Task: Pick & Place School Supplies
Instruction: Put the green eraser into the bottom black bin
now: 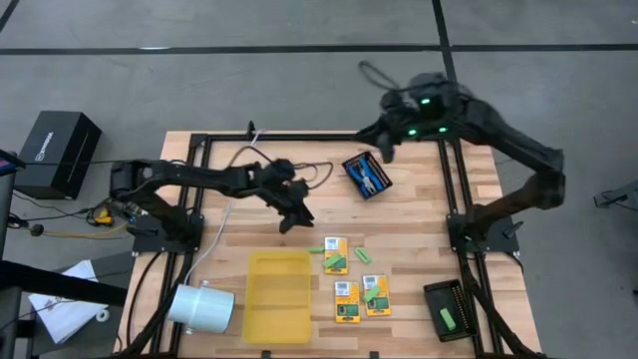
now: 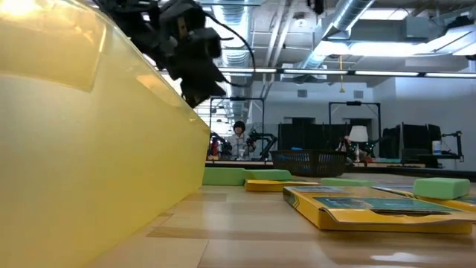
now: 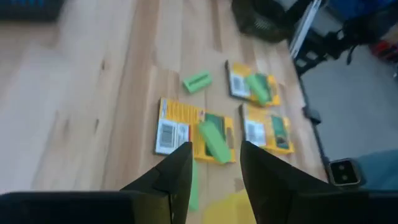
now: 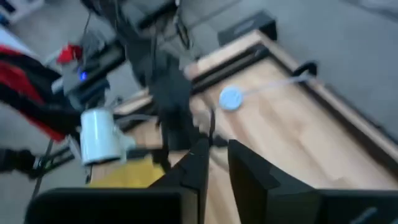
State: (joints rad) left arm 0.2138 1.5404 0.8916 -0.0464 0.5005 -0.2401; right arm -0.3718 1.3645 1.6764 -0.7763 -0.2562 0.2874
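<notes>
My left gripper (image 1: pixel 295 215), fingers apart and empty mid-bench, could nudge the green stick (image 3: pixel 213 139) off its crayon box (image 3: pixel 194 129) if I descend crooked.

**Hardly any lettering I can read from here**

From my overhead feed, the only printing I can make out is a small white logo line on the lid of the black box (image 1: pixel 58 152) sitting on the floor off the table's left side, and its letters are too small for me to spell out.

On my left wrist feed, the yellow-and-green crayon boxes (image 3: pixel 194 129) carry white barcode panels and some printed blocks, but everything there is blurred past reading.

The low feed shows the same boxes (image 2: pixel 372 206) edge-on, with nothing legible. My right wrist feed gives me no text at all.
</notes>
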